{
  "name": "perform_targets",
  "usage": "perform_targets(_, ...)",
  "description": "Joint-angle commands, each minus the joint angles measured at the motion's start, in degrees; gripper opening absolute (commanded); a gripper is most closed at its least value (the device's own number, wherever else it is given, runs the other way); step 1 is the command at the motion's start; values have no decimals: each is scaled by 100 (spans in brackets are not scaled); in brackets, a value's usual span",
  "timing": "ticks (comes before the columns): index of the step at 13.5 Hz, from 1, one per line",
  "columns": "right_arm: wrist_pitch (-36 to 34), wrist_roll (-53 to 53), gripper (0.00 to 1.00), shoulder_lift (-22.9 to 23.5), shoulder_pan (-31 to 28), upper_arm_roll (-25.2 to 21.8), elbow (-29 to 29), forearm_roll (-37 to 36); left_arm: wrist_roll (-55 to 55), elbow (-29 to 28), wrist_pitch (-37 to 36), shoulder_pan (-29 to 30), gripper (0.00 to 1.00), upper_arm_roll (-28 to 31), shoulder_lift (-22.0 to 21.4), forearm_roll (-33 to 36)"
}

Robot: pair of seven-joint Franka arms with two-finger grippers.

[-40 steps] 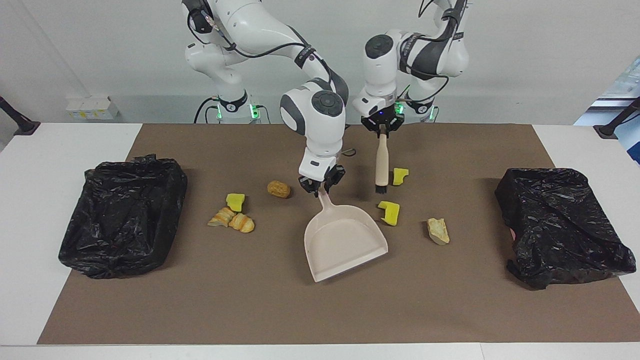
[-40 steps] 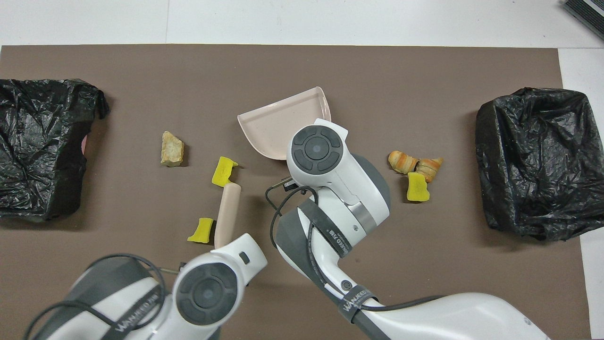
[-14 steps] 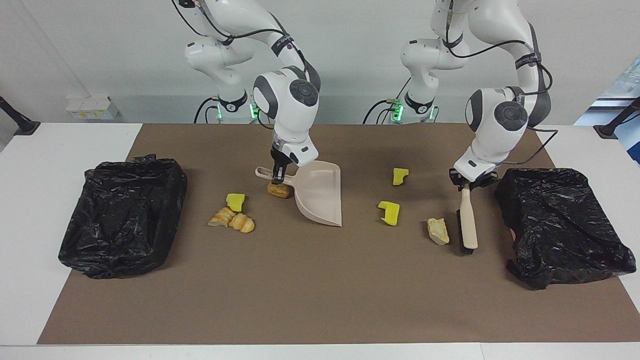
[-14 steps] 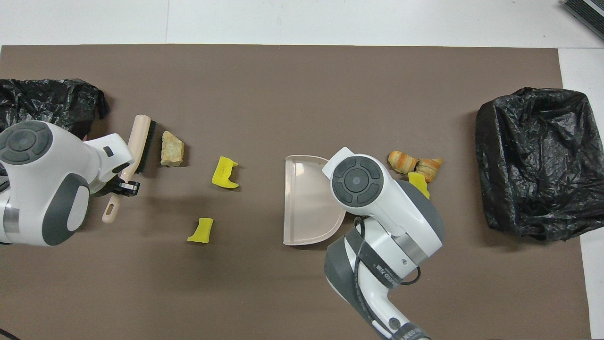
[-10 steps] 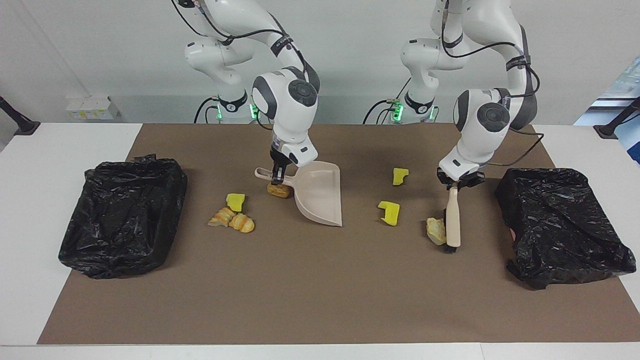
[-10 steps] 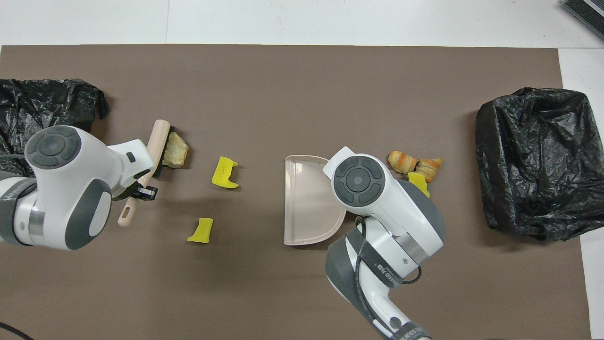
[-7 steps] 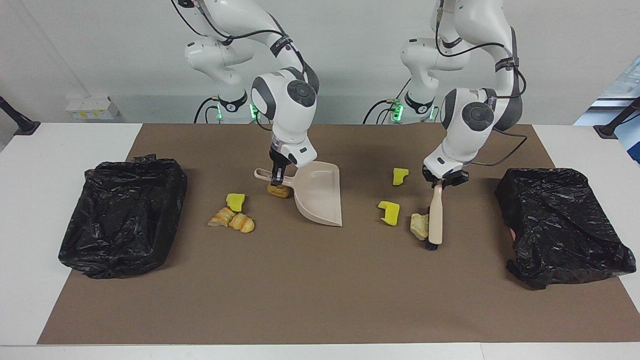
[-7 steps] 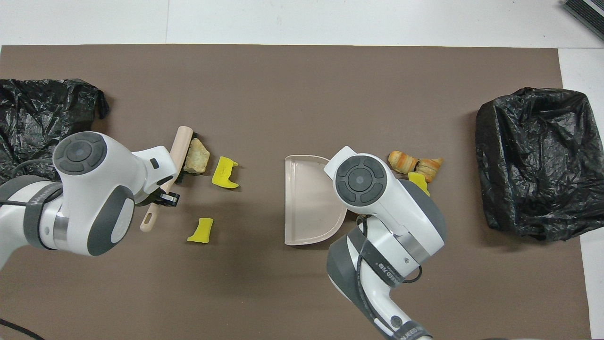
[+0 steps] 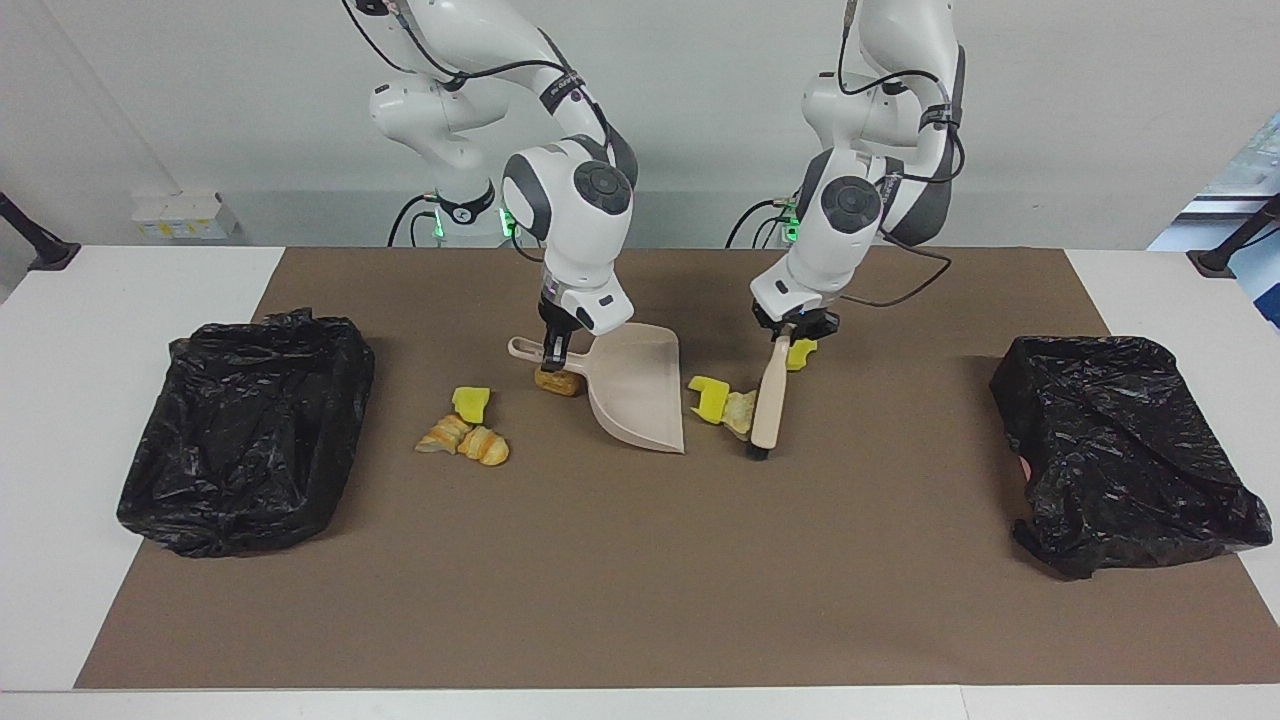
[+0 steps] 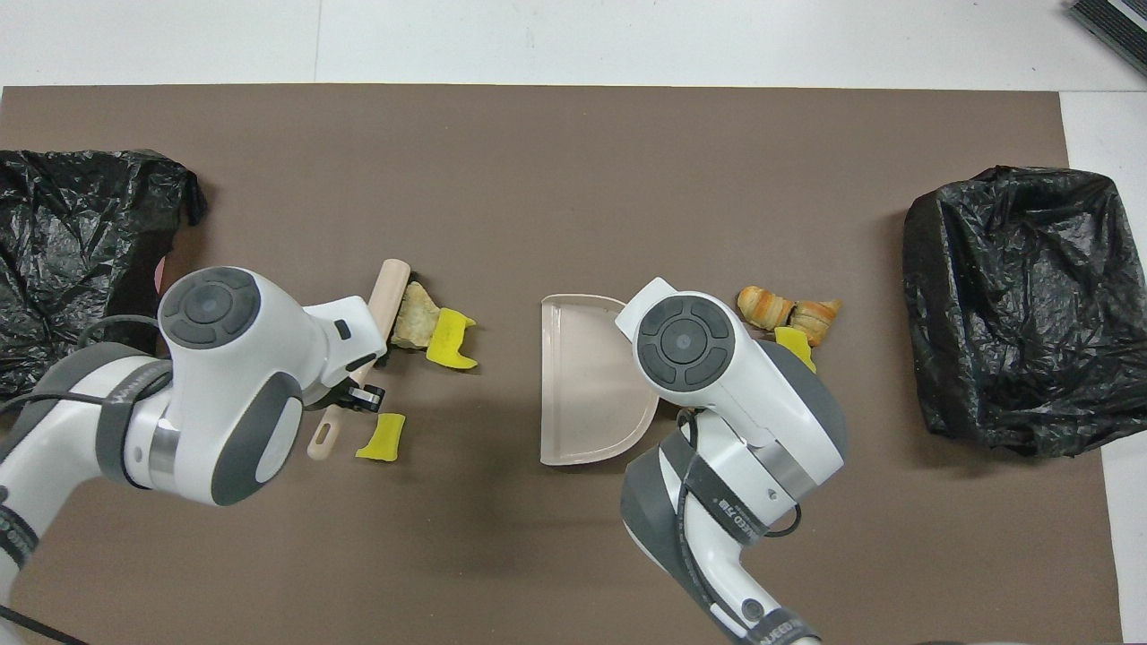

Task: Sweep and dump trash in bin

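**Inspector:** Report the surface and the room.

**Operator:** I see a white table (image 9: 60, 420) carrying a brown mat (image 9: 640, 580), with a plain pale wall at the robots' end. One black-lined bin (image 9: 245, 430) sits at the right arm's end, a second black-lined bin (image 9: 1125, 450) at the left arm's end.

**Inspector:** Grippers?

**Operator:** The right gripper (image 9: 553, 352) has its jaws closed on the handle of the dustpan (image 9: 640, 395), which rests tilted on the mat mid-table. The left gripper (image 9: 793, 330) has its jaws closed on the brush (image 9: 768, 400), bristle end down on the mat.

**Inspector:** The trash?

**Operator:** A tan lump (image 9: 740, 410) and a yellow chunk (image 9: 710, 398) lie touching each other, pressed against the brush and just beside the dustpan's mouth. Another yellow piece (image 9: 803, 352) lies nearer the robots. A brown lump (image 9: 557, 381) sits under the dustpan handle; a yellow bit (image 9: 470, 402) and two bread pieces (image 9: 465, 441) lie between the dustpan and the right arm's bin.

**Inspector:** Changes?

**Operator:** A second ago the brush stood near the left arm's bin beside the tan lump alone. It has since swept that lump and the yellow chunk toward the dustpan, which has not moved.

**Inspector:** Clearance?

**Operator:** The stretch of mat farthest from the robots is open, and both bins stand well apart from the arms.
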Motion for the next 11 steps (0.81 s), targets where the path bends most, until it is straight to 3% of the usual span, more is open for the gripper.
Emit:
perform_targets(1,123,-198,0,-140,-108,64,-180,-94,-140,-137,-14,-537,0,74,-223,-450)
perform_targets(4,123,-198,0,-140,-117,64,-188,-94,-840,38,-41,-987,0,65,-241,-654)
perform_targets(11,123,-198,0,-140,-117,64,-197,-85,-2511,426,-67,-935,0,-5,-328,-1093)
